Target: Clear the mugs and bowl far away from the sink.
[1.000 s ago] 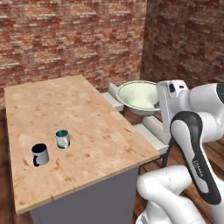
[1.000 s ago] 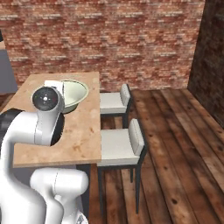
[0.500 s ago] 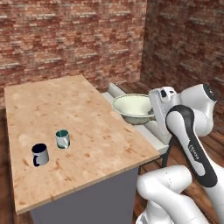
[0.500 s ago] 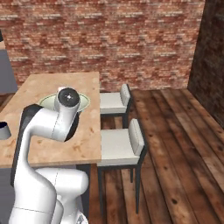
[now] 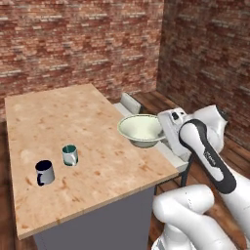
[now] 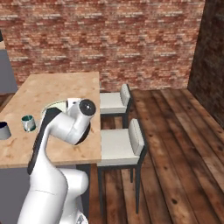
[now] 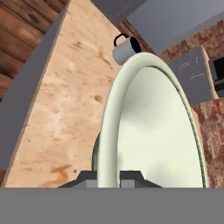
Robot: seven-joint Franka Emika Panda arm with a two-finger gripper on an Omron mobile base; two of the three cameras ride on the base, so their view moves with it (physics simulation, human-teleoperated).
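Note:
The wide pale cream-green bowl (image 5: pixel 141 131) hangs low over the wooden counter (image 5: pixel 68 117), and my gripper (image 5: pixel 164 130) is shut on its right rim. In the hand view the bowl (image 7: pixel 153 131) stands on edge in front of me, with its rim pinched in my gripper (image 7: pixel 109 177). Near the counter's front left stand the two mugs, the teal-lined mug (image 5: pixel 70 155) and the navy-lined mug (image 5: pixel 44 172), well apart from the bowl. The navy mug (image 7: pixel 125 47) peeks past the bowl's rim. The sink is out of view.
Two white-seated stools (image 6: pixel 117 144) (image 6: pixel 114 101) stand along the counter's right side, just under my arm. A brick wall (image 5: pixel 83 44) runs behind the counter. Wooden floor (image 6: pixel 175 144) stretches to the right.
My hand has carried the bowl nearer and lower over the counter. The mugs have not moved.

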